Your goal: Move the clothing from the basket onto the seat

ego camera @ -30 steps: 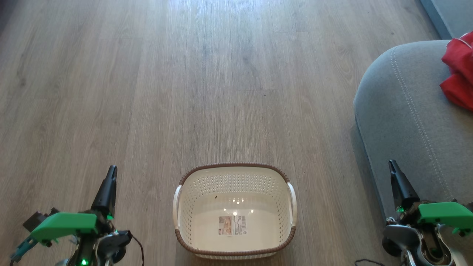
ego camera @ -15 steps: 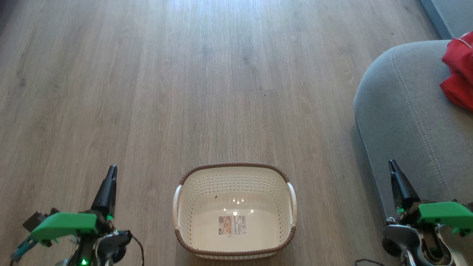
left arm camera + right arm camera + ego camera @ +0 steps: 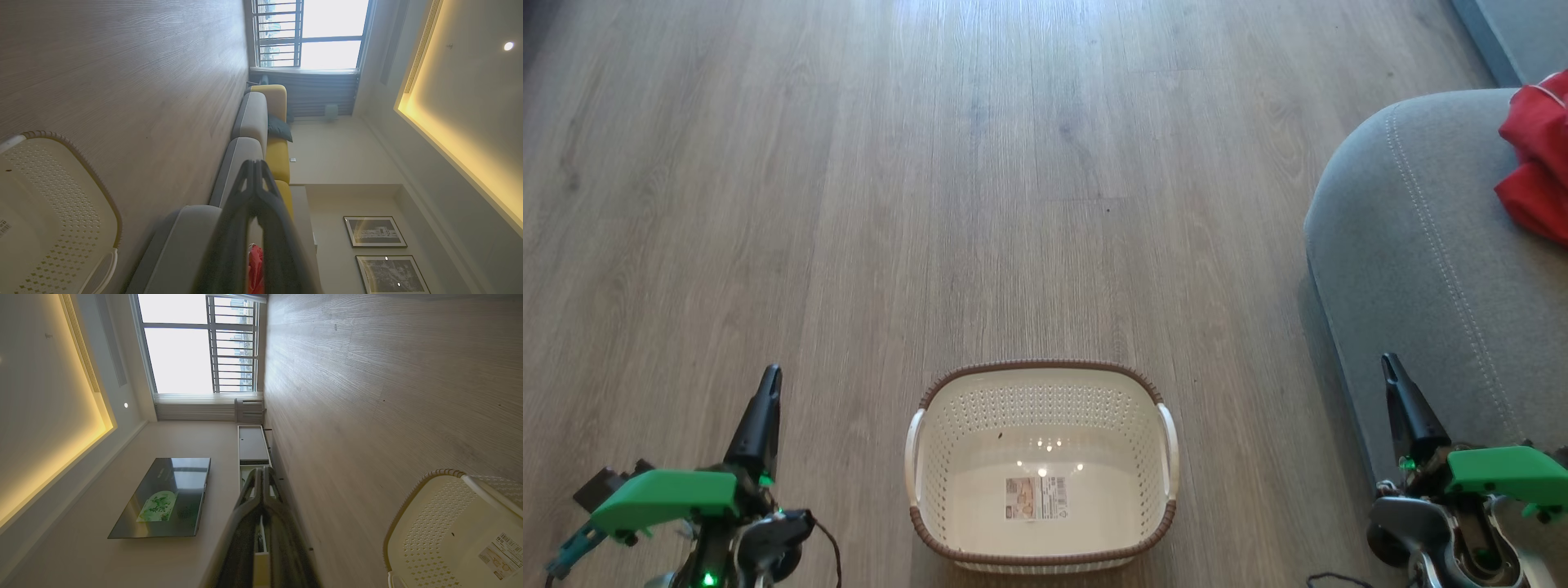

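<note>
Checking the clothing (image 3: 1535, 171): it lies on the seat (image 3: 1413, 245), at the head view's right edge and cut off by it, well apart from the basket (image 3: 1037, 365).
Step in hand: judged as the close of the task. The basket's bottom shows bare with its paper label (image 3: 1036, 498) uncovered, so no garment seems left to lift.
Doing it well: look over the basket's inner walls for any red scrap, confirm the heap sits well in from the cushion's rounded edge so it cannot slide off, and keep both arms off basket and seat.
Left gripper (image 3: 770, 377): low at the left of the head view, fingers pressed together, nothing between them. In its wrist view the tips meet.
Right gripper (image 3: 1390, 365): low at the right, just in front of the seat's edge, fingers closed with nothing held.
Clothing, material: soft bright red fabric, crumpled into folds, with a thin white edge near the top.
Basket, material: cream-white stiff plastic, walls pierced with small holes, rounded rectangle, brown woven-look rim, white handles (image 3: 916, 457) at each side.
Seat, material: grey woven upholstery, plump, rounded corner, a double line of pale stitching (image 3: 1429, 237) along it.
Floor (image 3: 931, 204): long grey-brown wood-grain planks, matte, with window glare at the far end.
</note>
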